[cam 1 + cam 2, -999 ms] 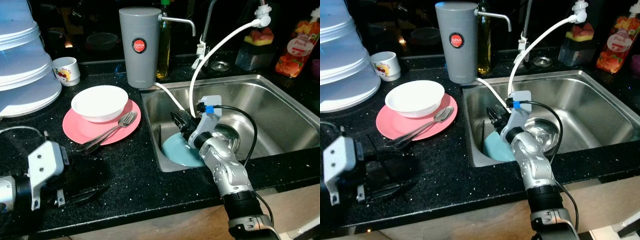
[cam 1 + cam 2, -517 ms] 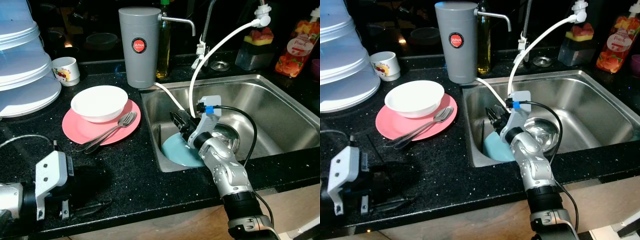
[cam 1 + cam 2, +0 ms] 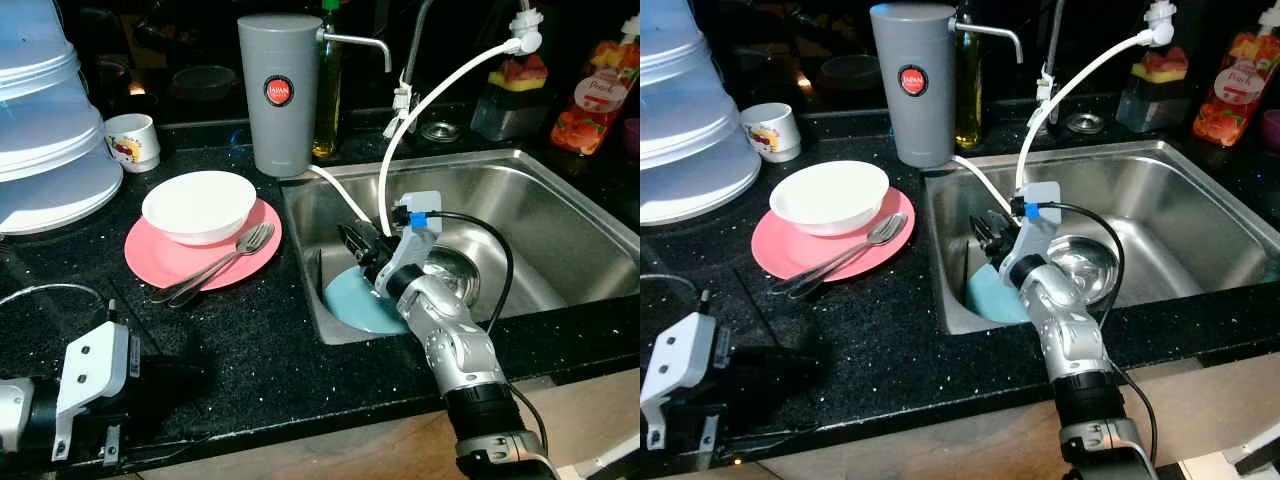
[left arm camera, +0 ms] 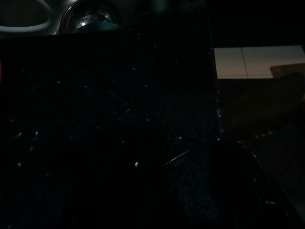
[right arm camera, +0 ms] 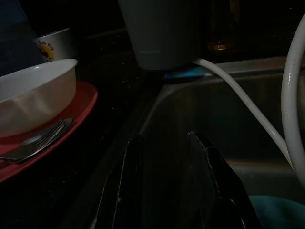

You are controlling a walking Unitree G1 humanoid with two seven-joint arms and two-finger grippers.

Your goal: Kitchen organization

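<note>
My right gripper [image 3: 356,245] hangs inside the steel sink [image 3: 560,190] near its left wall, fingers [image 5: 209,162] slightly apart and holding nothing, just above the teal plate [image 3: 355,300] leaning in the sink's front-left corner. A white hose [image 3: 420,105] curves down close beside my wrist, and the grey water filter [image 3: 279,92] stands at the sink's back-left corner. On the counter [image 3: 260,350] left of the sink I see a pink plate [image 3: 160,255] carrying a white bowl [image 3: 198,205] and a fork and spoon [image 3: 215,262]. My left gripper [image 3: 165,400] lies low over the bare front edge of the counter; I cannot tell its finger state.
</note>
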